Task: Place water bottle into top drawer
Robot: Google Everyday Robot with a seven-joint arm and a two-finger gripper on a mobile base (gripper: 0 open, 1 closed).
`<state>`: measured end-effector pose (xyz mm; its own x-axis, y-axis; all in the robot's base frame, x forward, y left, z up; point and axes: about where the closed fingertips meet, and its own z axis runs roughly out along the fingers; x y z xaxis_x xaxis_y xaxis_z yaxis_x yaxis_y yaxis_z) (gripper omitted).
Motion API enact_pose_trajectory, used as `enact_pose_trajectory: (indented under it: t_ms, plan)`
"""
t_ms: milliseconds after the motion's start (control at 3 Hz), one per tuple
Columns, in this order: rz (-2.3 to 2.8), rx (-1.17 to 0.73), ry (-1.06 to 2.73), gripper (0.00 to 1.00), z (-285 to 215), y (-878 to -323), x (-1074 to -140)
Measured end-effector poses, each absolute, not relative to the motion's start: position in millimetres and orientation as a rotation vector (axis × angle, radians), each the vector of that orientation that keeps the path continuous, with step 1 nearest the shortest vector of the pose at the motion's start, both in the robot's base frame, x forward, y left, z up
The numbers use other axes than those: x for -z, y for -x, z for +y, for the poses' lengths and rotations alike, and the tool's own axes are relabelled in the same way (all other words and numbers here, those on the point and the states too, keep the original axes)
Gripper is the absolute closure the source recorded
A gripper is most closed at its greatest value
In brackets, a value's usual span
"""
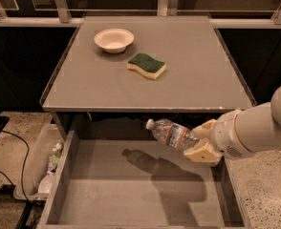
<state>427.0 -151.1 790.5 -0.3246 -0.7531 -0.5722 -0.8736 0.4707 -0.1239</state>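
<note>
Here, at the frame's right, the end effector (199, 140) clamps the water bottle (171, 133) sideways above the open top drawer (131, 194). The next move is likely lowering it, then release.

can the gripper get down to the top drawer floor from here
Probably yes: the gripper, shut on the water bottle, hangs over the open top drawer, and nothing lies between them.

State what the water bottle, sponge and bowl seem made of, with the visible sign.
Water bottle, held by the gripper over the top drawer: clear thin plastic, see-through, crinkled. Sponge: likely foam, yellow with green scouring layer. Bowl: perhaps paper or plastic, matte off-white.
</note>
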Motion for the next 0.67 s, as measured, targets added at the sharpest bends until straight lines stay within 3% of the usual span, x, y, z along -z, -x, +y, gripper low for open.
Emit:
enact_pose_trajectory:
  t_ms: [667]
  plan:
    - [2.165,-0.297,1.376,1.0,-136.5,-426.5,-766.9]
